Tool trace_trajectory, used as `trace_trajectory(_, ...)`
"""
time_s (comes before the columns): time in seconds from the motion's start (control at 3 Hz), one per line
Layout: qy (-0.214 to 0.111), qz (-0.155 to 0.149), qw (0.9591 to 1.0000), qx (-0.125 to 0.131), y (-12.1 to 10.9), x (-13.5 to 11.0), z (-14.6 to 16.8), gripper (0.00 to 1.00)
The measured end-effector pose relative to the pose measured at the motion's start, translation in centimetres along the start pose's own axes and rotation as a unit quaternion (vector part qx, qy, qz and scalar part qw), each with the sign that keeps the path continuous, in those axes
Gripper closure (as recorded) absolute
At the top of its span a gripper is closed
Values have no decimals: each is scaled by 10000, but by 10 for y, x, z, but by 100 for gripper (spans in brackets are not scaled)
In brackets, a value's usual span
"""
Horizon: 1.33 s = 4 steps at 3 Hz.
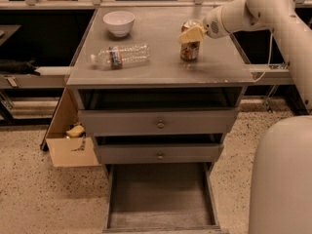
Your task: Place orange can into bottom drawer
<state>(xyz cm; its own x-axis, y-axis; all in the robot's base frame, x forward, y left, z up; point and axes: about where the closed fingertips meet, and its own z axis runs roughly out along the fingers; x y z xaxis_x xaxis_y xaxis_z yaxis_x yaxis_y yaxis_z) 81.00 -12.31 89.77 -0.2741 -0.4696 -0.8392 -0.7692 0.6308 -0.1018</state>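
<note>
Camera view: at upper right, the gripper (191, 33) is being held against the orange can (189, 51) on the smooth grey tabletop (161, 68); its hold cannot be told.

The pincer (191, 33) is positioned at the top of the orange can (189, 50), which stands upright on the tabletop (161, 69). The bottom drawer (158, 196) is pulled open. A water bottle (119, 56) lies left of the can.
</note>
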Motion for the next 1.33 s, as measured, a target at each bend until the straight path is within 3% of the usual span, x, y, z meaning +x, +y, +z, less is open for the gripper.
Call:
trace_trajectory(0.33,1,17,9999,-159,10,4,-1,64)
trace_trajectory(0.67,-218,-240,9990,-294,29,-10,-28,87)
trace_trajectory(1.0,-409,-714,9964,-225,74,-32,-99,100)
trace_trajectory(1.33,-409,-714,9964,-226,74,-32,-99,100)
